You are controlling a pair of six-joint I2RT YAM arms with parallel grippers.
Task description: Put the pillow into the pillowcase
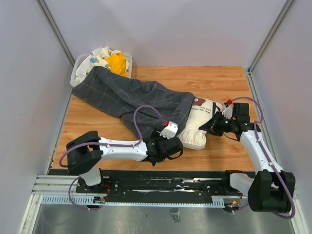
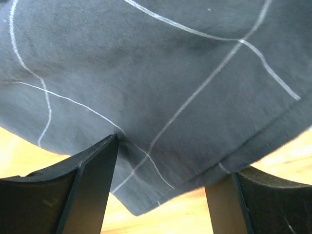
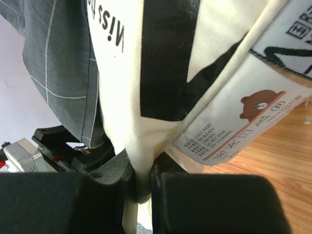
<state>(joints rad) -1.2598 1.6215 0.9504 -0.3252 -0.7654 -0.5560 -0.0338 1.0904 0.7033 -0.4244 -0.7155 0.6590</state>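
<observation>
Our top camera sits high above the near edge of the tabletop (image 1: 219, 78), looking down and forward, far enough back that the whole surface fits inside the picture. Our left wrist camera rides just behind the left gripper (image 2: 170, 161) and faces forward along it. It is so close to the pillowcase (image 2: 146, 73) that grey cloth nearly fills the view. Our right wrist camera looks out along the right gripper (image 3: 142, 168), right up against the pillow (image 3: 117, 97), facing sideways across the tabletop toward the pillowcase edge. All 3 views share the pillowcase; the top and right wrist views also share the pillow.
</observation>
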